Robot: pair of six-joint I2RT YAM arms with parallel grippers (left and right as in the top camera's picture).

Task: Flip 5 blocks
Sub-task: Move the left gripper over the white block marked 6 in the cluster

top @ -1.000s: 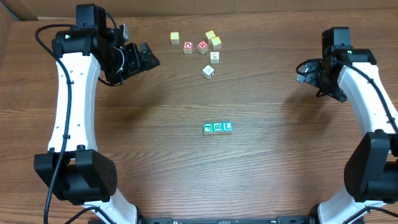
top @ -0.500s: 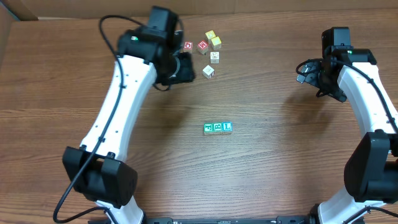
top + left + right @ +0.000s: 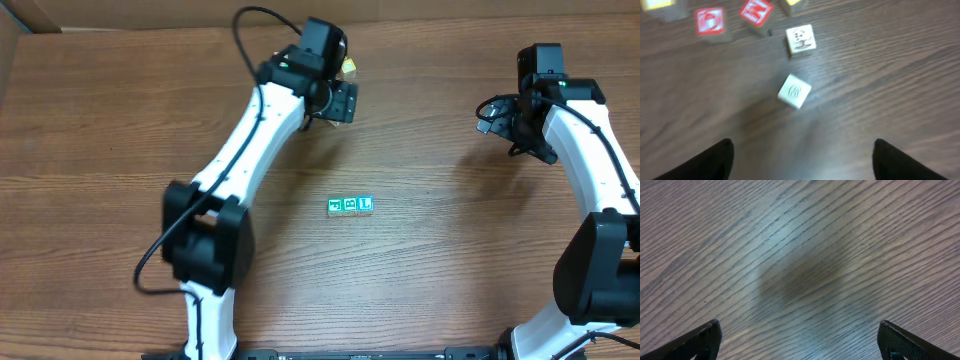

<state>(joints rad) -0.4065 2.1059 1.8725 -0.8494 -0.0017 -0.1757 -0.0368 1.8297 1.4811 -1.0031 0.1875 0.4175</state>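
Two white blocks show in the left wrist view: one point(image 3: 801, 39) lies flat with a dark symbol up, the other point(image 3: 794, 91) sits turned at an angle with a faint symbol. My left gripper point(image 3: 802, 157) hovers open just short of the angled one, with nothing between its fingers point(image 3: 715, 160). From overhead, the left gripper point(image 3: 343, 102) covers that cluster at the table's back. Three teal-green blocks point(image 3: 350, 205) lie in a row at mid-table. My right gripper point(image 3: 497, 115) hangs open at the back right over bare wood, its fingertips point(image 3: 702, 340) wide apart.
Two red-faced cubes point(image 3: 710, 22) point(image 3: 756, 11) and plain yellow cubes point(image 3: 792, 4) lie just beyond the white blocks. One yellow cube point(image 3: 350, 67) peeks out past the left arm overhead. A cardboard wall borders the table's far edge point(image 3: 120, 15).
My left arm has swung from the far left to the right, over the cluster of cubes at the back. The right arm and the teal row have not moved.
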